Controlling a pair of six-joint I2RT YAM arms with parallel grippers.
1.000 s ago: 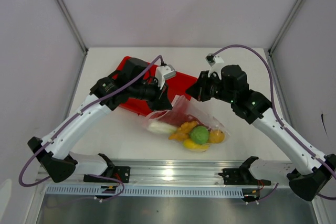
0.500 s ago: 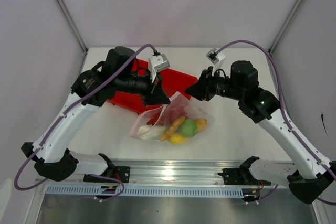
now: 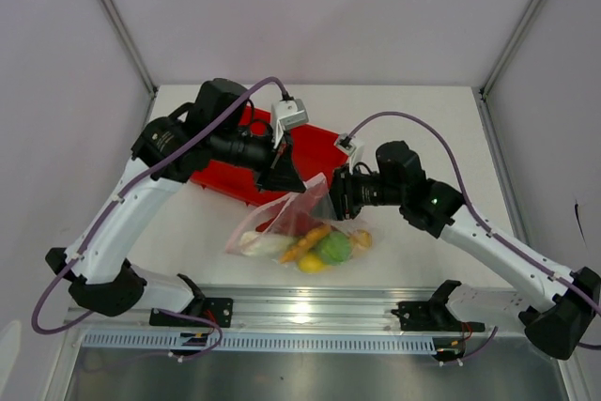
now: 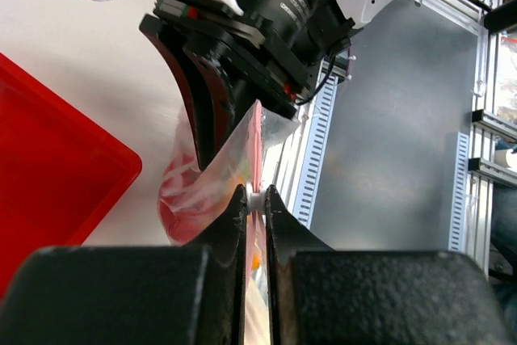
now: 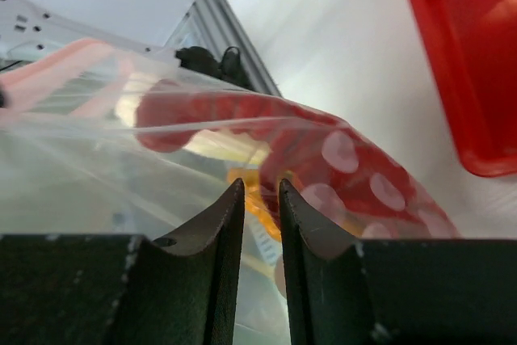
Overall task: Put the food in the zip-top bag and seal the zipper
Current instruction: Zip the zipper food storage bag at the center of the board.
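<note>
Now, judged sealing step. Left gripper (image 4: 255, 196) clenched on zipper (image 4: 258, 131); zip-top bag (image 3: 274, 223) hangs below its fingers, food (image 3: 331, 247) inside. Right gripper (image 5: 261, 189) narrowly apart against film, grip unclear. Next probably: pinch strip beside left fingers, slide along.

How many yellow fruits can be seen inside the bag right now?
2. One yellow fruit lies at the zip-top bag's bottom edge; the other sits right of the green round fruit. More may be hidden.

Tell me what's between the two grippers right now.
Only the zip-top bag: its raised top edge spans the gap from the left gripper to the right gripper. The top view shows this best.
</note>
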